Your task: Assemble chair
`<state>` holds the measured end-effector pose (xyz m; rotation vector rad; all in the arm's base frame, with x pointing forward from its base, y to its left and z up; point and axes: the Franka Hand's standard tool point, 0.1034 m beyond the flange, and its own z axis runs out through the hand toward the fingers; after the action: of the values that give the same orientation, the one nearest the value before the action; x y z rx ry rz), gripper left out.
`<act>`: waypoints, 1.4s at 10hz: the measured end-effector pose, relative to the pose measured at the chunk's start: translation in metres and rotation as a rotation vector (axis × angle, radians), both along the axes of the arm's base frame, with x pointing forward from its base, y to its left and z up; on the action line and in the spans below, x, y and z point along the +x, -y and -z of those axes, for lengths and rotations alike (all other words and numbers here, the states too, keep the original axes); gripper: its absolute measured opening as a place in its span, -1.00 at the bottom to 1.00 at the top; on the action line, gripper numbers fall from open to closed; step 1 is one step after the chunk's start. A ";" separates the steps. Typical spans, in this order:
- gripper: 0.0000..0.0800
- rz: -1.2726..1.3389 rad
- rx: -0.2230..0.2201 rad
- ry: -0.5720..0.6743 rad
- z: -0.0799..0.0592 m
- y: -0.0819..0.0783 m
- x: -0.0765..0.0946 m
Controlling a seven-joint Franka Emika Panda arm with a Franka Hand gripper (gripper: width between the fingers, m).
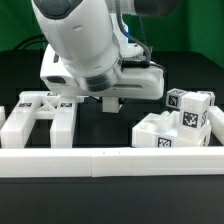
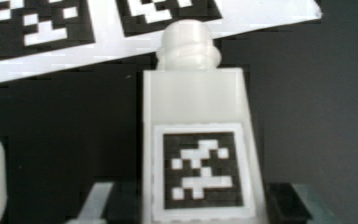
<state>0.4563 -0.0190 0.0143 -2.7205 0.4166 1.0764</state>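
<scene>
A white square chair post (image 2: 201, 130) with a rounded peg at its far end and a black-and-white tag on its face lies on the dark table. It sits between the two fingers (image 2: 105, 205) of my gripper (image 2: 201, 208), which press against its two sides, so the gripper is shut on the post. In the exterior view the gripper (image 1: 112, 101) hangs low over the table, and the arm hides most of the post. More chair parts lie at the exterior view's left (image 1: 40, 112), and a pile of tagged parts (image 1: 178, 122) lies at its right.
A long low white rail (image 1: 110, 160) runs across the front of the table. The marker board (image 2: 87, 35) lies flat just beyond the post's peg end. A green backdrop stands behind the table.
</scene>
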 end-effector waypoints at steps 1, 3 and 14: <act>-0.29 -0.002 0.013 -0.010 -0.012 0.000 0.009; -0.29 0.011 0.008 -0.028 -0.044 -0.010 0.036; -0.29 0.013 -0.093 0.390 -0.072 -0.014 0.099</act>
<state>0.5555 -0.0054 0.0861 -2.9096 0.4260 0.5115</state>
